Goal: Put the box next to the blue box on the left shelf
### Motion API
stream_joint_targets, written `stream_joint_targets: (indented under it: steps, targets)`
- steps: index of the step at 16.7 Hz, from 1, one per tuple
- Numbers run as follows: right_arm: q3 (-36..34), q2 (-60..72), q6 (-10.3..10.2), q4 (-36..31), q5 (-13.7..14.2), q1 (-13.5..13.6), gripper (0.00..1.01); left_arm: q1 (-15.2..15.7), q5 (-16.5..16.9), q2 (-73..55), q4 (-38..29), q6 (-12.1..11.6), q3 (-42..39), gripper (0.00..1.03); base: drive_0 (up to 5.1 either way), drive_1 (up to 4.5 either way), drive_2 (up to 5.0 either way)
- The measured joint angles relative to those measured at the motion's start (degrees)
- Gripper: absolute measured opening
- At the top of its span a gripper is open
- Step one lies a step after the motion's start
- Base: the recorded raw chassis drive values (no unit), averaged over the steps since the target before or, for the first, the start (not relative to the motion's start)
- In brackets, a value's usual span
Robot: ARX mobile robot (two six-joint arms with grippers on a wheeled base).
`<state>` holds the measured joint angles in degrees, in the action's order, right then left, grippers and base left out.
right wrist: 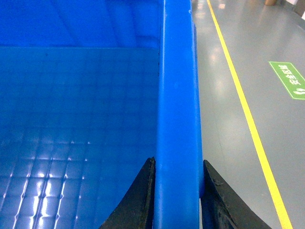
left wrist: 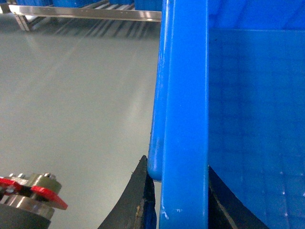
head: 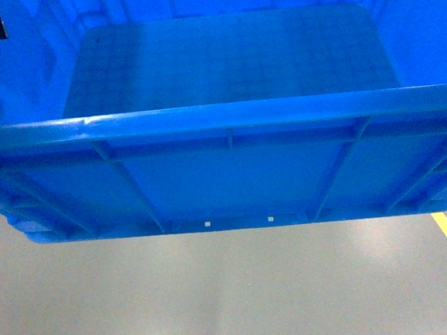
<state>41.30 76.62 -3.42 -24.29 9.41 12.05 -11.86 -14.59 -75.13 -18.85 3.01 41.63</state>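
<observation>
Blue box [head: 231, 167] — both tools clamped rimwise

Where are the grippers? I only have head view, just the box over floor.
Observer: The left gripper is clamped on the box rim, one finger on each side of the wall.
Operator: And the right?
Observer: The right gripper straddles the opposite rim the same way.
Operator: Shelf anywhere?
Observer: Yes. The left wrist view shows the shelf with its roller tracks across the floor, beyond the box's left wall.
</observation>
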Motion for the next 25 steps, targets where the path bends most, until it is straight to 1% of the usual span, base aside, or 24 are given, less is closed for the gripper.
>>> stream_joint_targets:
  steps: [5, 13, 25]
  targets:
    - [-0.2, -0.4, 0.0, 0.3, 0.2, 0.0, 0.21, -0.1, 0.1, 0.2, 0.3, 0.0, 0.0, 0.17, -1.5, -1.49, -1.5]
    - [-0.2, -0.6, 0.0, 0.2, 0.2, 0.0, 0.21, -0.1, 0.0, 0.2, 0.2, 0.0, 0.0, 0.16, 0.5, 4.88, -3.8]
    - [-0.2, -0.6, 0.0, 0.1, 0.3, 0.3, 0.21, -0.1, 0.0, 0.2, -0.1, 0.0, 0.0, 0.16, 0.0, 4.33, -4.3]
